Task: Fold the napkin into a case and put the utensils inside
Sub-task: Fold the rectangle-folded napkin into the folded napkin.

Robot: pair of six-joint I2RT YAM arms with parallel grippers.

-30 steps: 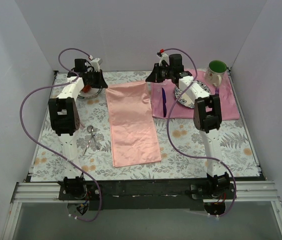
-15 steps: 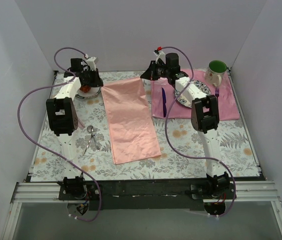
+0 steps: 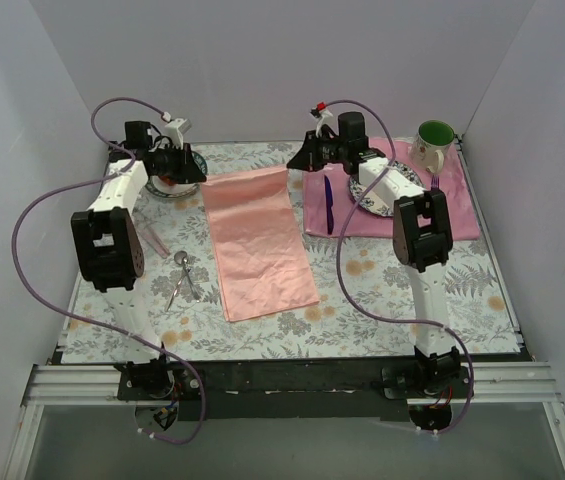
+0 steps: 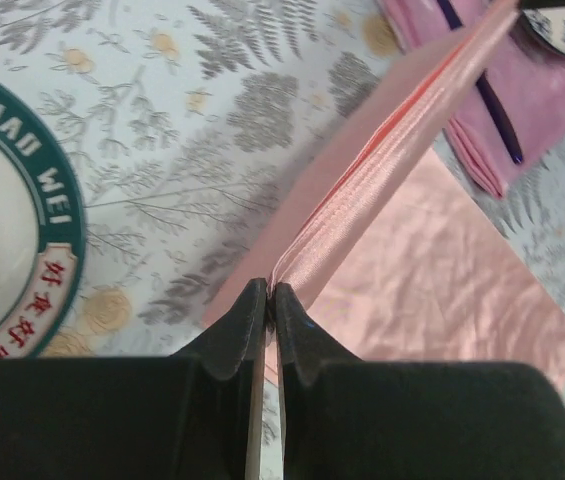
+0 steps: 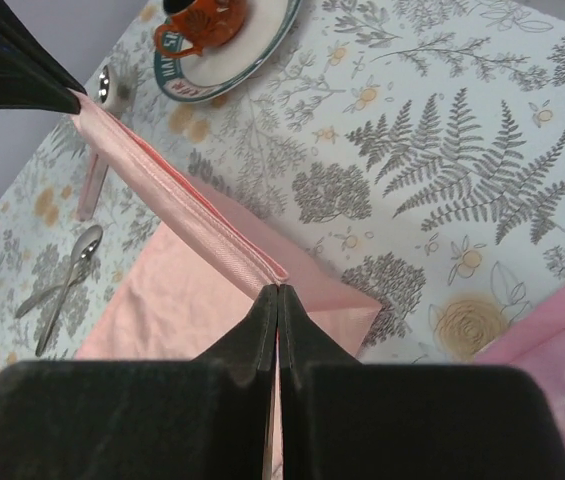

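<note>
White-walled enclosure holding a table under a fern-printed tablecloth [image 3: 392, 290].

1. Placemat [image 3: 452, 222], pink, lying just right of the right fingers. It carries a blue-patterned plate [image 3: 375, 200], a green-lined mug [image 3: 433, 143] and a purple knife [image 3: 329, 205].
2. Napkin [image 3: 257, 245], plain salmon, doubled into a long oblong. Its far edge is raised and stretched taut between the two sets of fingers, while the rest trails on the cloth towards the arm bases. Judged to be held this way so the next fold lands straight; the case is not yet formed.
3. Left gripper [image 4: 270, 292], fingers pinched tight on the napkin's far left corner, with the layered edge running away from the tips.
4. Right gripper [image 5: 277, 292], fingers likewise clamped on the far right corner. Equal tension from both ends keeps the edge unwrinkled.
5. Green-rimmed plate [image 4: 57, 215], just outside the left fingers, bearing an orange cup [image 5: 200, 22].
6. Utensils [image 3: 184, 280], silver, a spoon among them. They lie well nearer the bases than the left fingers, beside the napkin's left edge, untouched and waiting for the pouch.
</note>
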